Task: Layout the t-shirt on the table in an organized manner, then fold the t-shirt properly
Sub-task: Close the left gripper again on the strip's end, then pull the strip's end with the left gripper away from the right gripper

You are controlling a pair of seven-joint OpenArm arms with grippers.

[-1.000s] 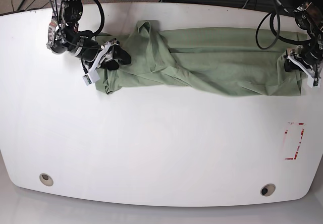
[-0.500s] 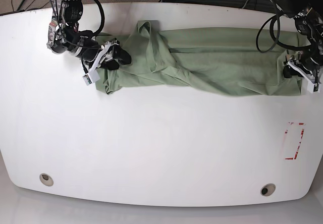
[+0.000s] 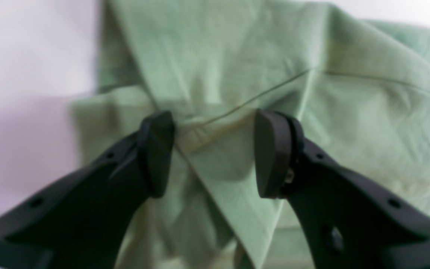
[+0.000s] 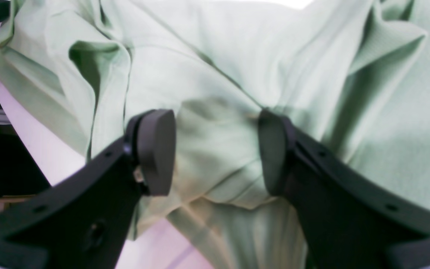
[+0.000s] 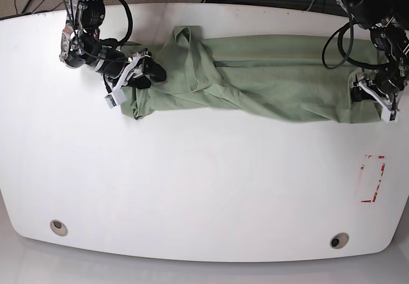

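While t-shirt (image 5: 268, 79) stretches across upper table (image 5: 204, 181), left gripper (image 3: 215, 153) and right gripper (image 4: 215, 149) straddle bunched fabric, jaws spread.

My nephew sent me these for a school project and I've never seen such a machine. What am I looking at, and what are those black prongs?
Two robot arms work at a white table. One picture looks down from above; the other two come from cameras on each arm's wrist. The black prongs are gripper fingers. A pale green t-shirt lies bunched in a long strip. The left gripper and the right gripper are both open at opposite ends of it, with fabric between the fingers, not pinched.
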